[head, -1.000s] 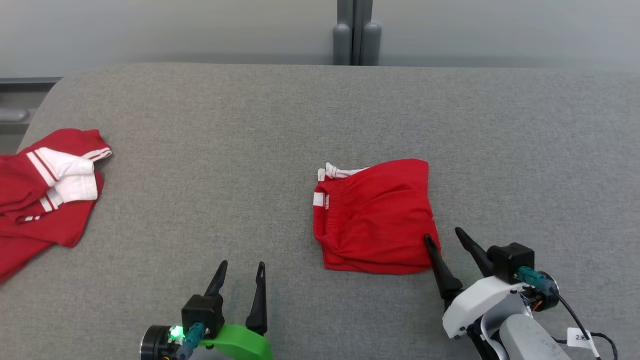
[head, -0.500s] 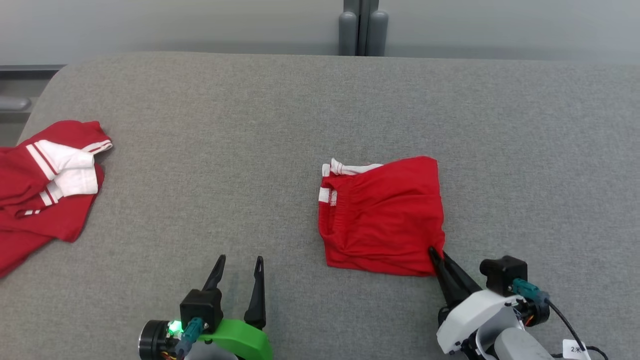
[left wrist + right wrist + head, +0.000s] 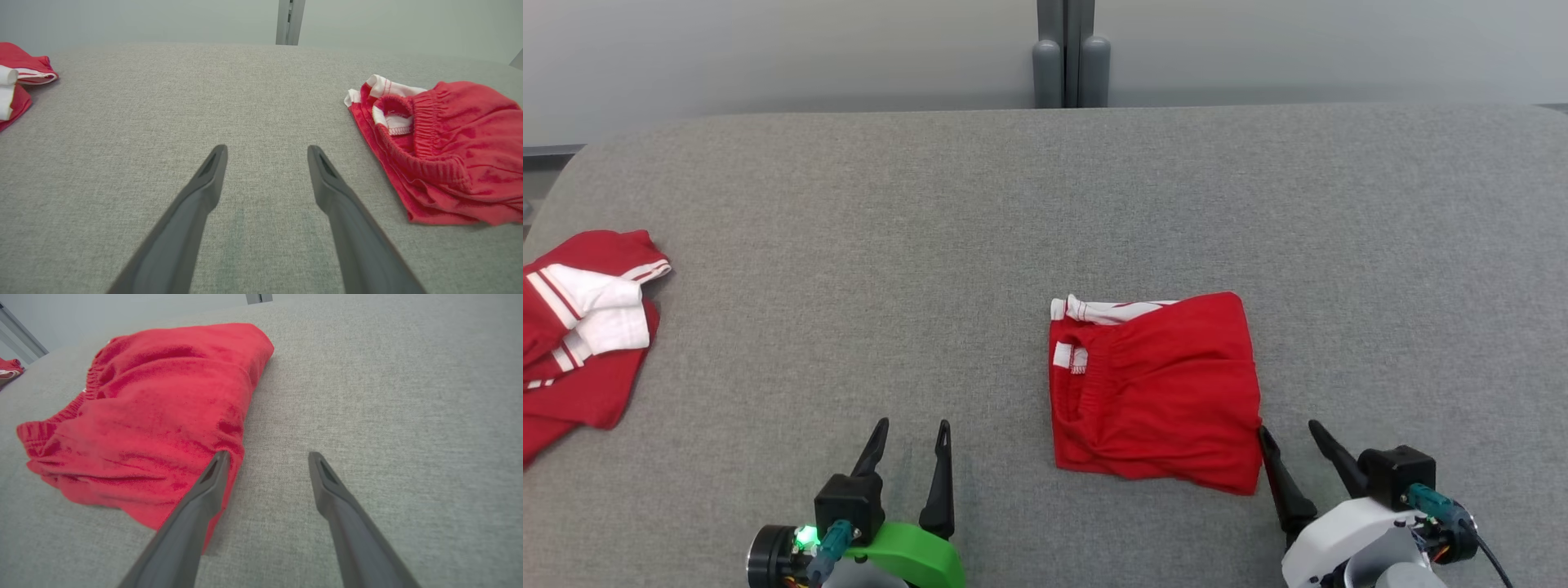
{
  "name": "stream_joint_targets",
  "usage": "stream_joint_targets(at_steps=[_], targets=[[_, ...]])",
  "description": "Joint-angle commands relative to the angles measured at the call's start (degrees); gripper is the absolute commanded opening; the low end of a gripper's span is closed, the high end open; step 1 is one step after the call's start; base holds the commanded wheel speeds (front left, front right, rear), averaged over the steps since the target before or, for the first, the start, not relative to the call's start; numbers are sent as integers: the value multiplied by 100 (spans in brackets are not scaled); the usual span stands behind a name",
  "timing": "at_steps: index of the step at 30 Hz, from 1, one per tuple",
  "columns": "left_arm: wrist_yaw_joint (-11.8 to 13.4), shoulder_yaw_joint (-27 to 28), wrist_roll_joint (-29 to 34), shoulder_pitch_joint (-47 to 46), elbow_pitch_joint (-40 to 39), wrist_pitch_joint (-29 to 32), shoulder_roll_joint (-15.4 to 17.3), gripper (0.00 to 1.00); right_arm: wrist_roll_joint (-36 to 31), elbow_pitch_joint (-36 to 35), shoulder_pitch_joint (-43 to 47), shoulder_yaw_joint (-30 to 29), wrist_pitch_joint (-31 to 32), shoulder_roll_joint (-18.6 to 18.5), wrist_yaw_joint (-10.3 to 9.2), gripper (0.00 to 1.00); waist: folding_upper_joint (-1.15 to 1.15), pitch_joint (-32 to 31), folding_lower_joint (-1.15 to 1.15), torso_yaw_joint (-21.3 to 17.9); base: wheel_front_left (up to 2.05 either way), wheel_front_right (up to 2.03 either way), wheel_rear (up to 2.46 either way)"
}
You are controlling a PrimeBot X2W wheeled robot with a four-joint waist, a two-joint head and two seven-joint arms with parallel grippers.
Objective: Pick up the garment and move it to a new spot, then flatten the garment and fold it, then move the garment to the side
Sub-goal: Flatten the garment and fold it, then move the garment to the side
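Red shorts (image 3: pixel 1156 392), centre frame — likely soft, floppy; pinch the lower-right corner. Fingers of left gripper (image 3: pixel 912 425) and right gripper (image 3: pixel 1288 427) open, empty.

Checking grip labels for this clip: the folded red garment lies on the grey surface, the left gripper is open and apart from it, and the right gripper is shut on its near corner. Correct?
Not quite: the right gripper is open, grey surface bare between its fingers, beside the garment's near corner; the right wrist view shows it. The rest stands.
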Motion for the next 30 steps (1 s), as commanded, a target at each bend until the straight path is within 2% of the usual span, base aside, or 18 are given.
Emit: stream_joint_targets(at_steps=[1,10,16,21,26,30], targets=[[3,24,23,27,3,-1,17,100,-117,-144,42,-86,-1,-24,-10,100,0,-6,0,-22,0,0,0],[16,143,177,-142,-245,-1,16,100,-780,-1362,-202,-929,0,-23,-10,100,0,-8,0,-70,0,0,0],[33,242,308,-152,-371,0,17,100,-859,-1475,-258,-1293,-1,-18,-9,100,0,-21,0,-104,0,0,0],[33,273,340,-125,-402,-1,17,100,-783,-1317,-266,-1054,0,-20,-9,100,0,-2,0,-106,0,0,0],[0,194,209,-115,-350,-1,17,100,-591,-1067,-374,-381,-1,-26,-9,100,0,103,0,-13,0,0,0],[0,100,192,-220,-322,-1,17,100,-497,-583,-562,-21,-1,-24,-9,100,0,220,0,141,0,0,0]])
